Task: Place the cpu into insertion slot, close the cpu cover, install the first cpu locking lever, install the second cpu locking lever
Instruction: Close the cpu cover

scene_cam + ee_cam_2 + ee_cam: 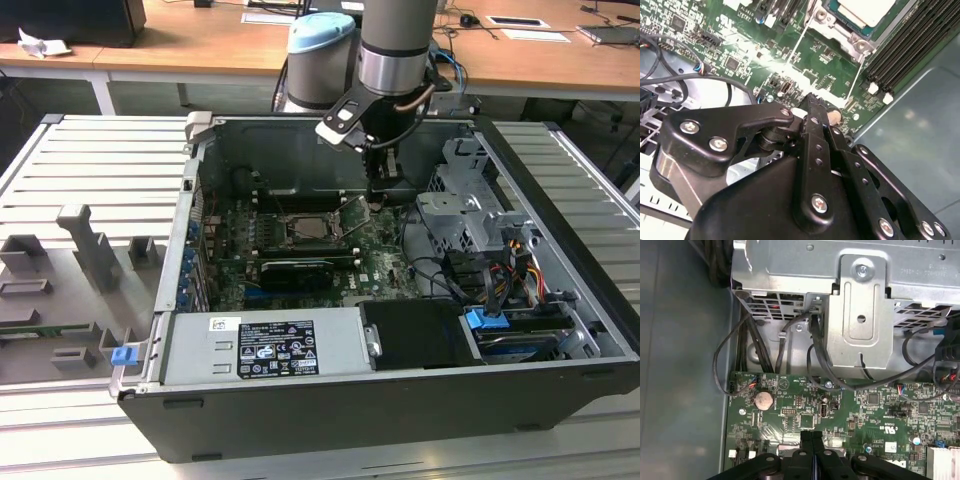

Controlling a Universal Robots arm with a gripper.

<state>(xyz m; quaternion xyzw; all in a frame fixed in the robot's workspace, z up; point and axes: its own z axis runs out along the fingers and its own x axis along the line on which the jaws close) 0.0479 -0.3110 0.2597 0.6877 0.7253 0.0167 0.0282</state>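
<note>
Here, the end effector (812, 436), fingers closed on nothing, hovers over the green board. The cpu (865, 10) lies seated in the insertion slot (280, 230) just beyond its tips, with a thin raised locking lever (796, 45) near them. Lever stage, seemingly; catching that wire demands precise contact.

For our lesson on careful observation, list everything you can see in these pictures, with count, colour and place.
case: one, dark grey, open, on the slatted table
board: one, green, on the case floor
cpu: one, pale silver, mid-board
memory sticks: several, black, beside the cpu
power supply: one, silver, at the case's near edge
drive cage: one, silver, the exterior view's right
coin cell: one, silver, on the board
blocks: several, grey, on the table
arm: one, grey, reaching into the case
fingers: two, black, shut, over the board
</note>
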